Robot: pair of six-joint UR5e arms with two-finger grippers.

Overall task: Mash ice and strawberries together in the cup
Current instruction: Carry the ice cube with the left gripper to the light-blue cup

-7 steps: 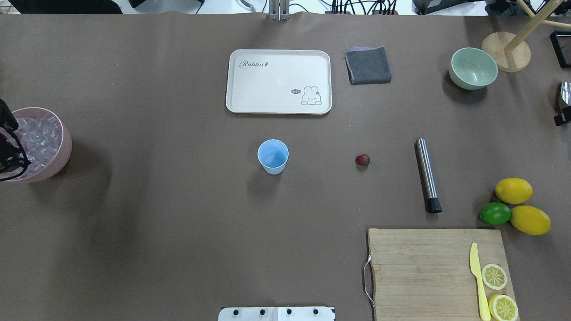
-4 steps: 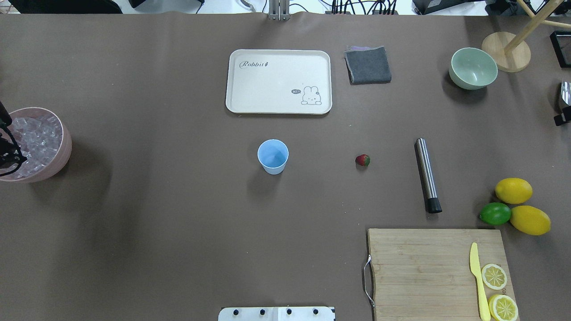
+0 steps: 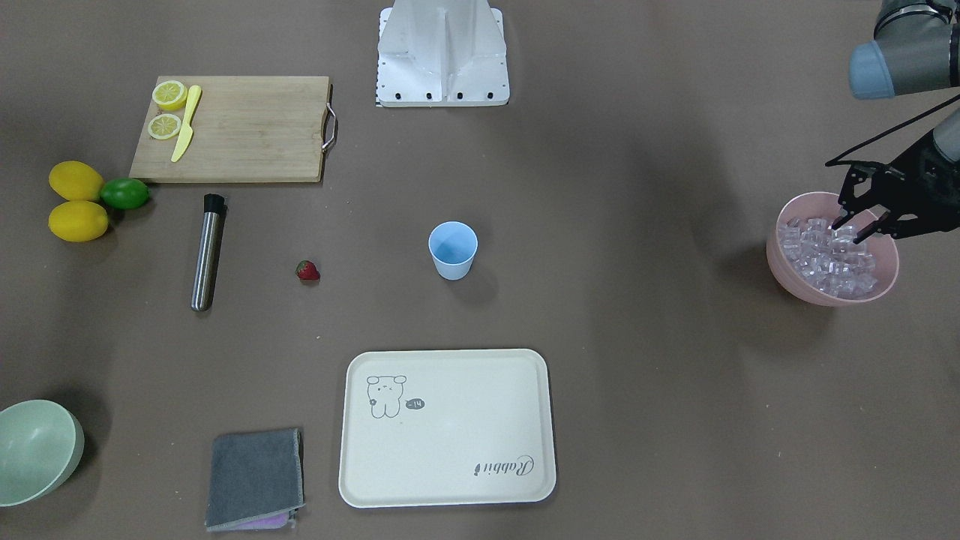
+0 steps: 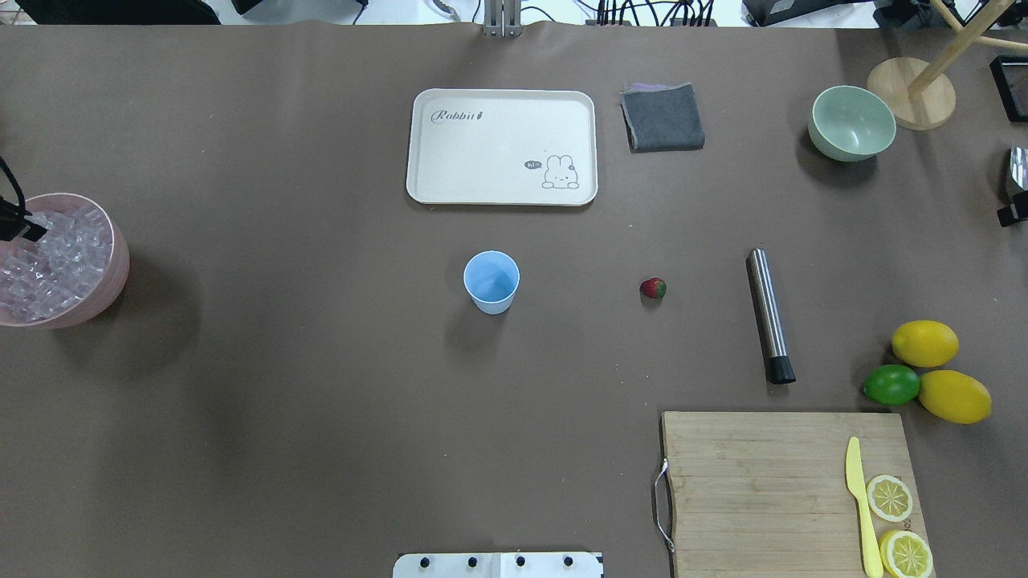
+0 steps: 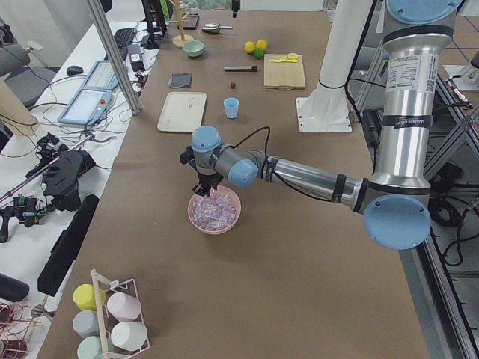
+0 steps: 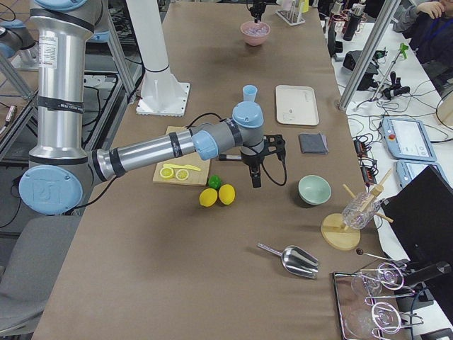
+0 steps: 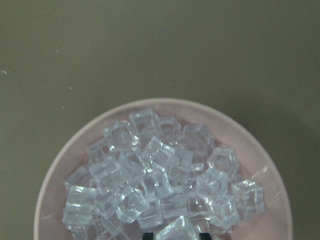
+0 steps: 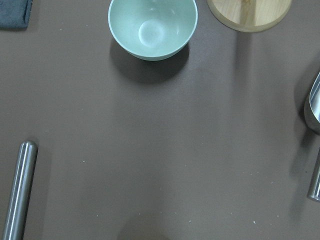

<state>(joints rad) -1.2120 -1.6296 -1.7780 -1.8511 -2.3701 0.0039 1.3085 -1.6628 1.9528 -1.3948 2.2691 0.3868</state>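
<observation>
**Ice** (image 7: 155,175): a heap of clear cubes in the pink bowl (image 3: 784,271) at the overhead view's left edge. The cubes lie at all angles with no shared axis. The left wrist view shows them singly, the overhead view only as a glassy mass.

**Left gripper** (image 3: 850,229): points down over the heap, its jaws narrowed around what looks like one cube. That cube shows large at the lower edge of the left wrist view. The overhead view cuts off all but a tip.

**Cup** (image 4: 491,281): light blue, upright with its mouth up, near the table's middle.

**Strawberry** (image 4: 653,288): lies on its side between the cup and the steel muddler (image 4: 769,313), apart from both. Its long axis runs along the table's length, and the green cap seems turned toward the muddler.

**Steel muddler**: lies flat, its long axis running from the far edge to the near edge, black end nearer the robot.

**Right gripper** (image 6: 255,183): appears in the exterior right view, hanging fingers-down between the lime (image 4: 891,385) and the pale green bowl (image 4: 851,124). Its jaws are wide apart.

**Cutting board** (image 4: 755,482): at the near right corner.
</observation>
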